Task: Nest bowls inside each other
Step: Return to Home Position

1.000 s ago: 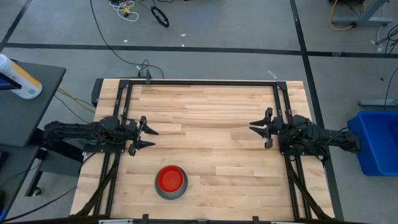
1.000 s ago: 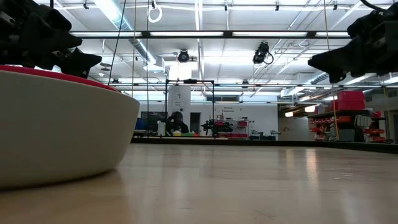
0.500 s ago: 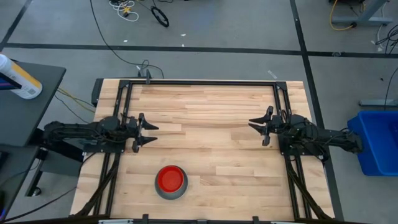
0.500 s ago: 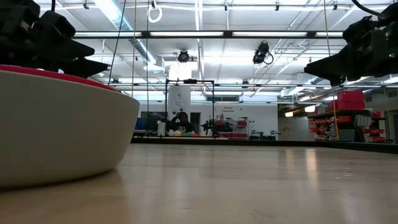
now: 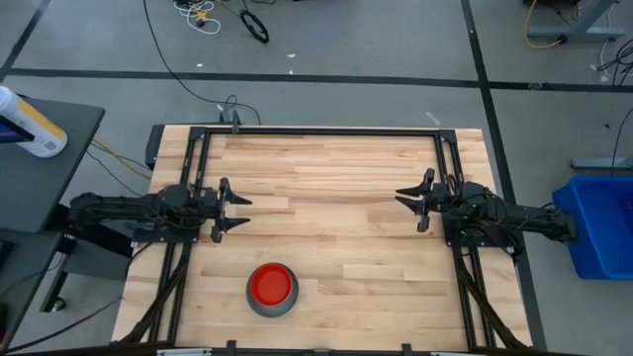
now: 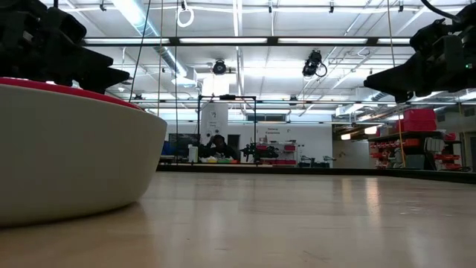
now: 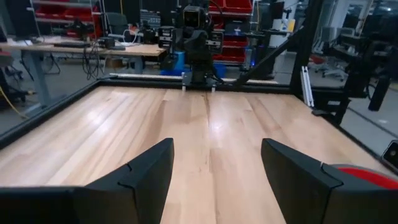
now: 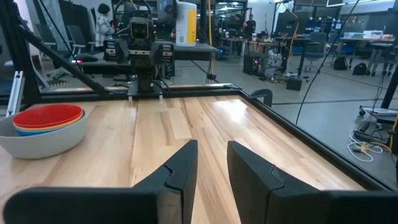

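Observation:
The bowls stand nested in one stack (image 5: 272,288) near the table's front edge, left of centre. The grey bowl (image 8: 43,138) is outermost and rests on its base, the red bowl (image 8: 48,116) sits on top, and a blue rim (image 8: 37,130) shows between them. In the low view the grey wall (image 6: 67,156) fills the left side. My left gripper (image 5: 241,212) hovers level at the table's left side, open, beyond the stack toward the far edge. My right gripper (image 5: 404,206) hovers level at the right side, its fingers (image 8: 180,165) a narrow gap apart with nothing between them.
A black frame (image 5: 316,130) runs around the wooden table top (image 5: 326,178). A blue bin (image 5: 598,222) stands on the floor to the right, and a dark side table with a bottle (image 5: 30,124) to the left. People sit in the room far behind.
Both grippers have stayed about where they were, and the left one has turned slightly at the wrist, rolling a little. The stack of bowls has not moved.

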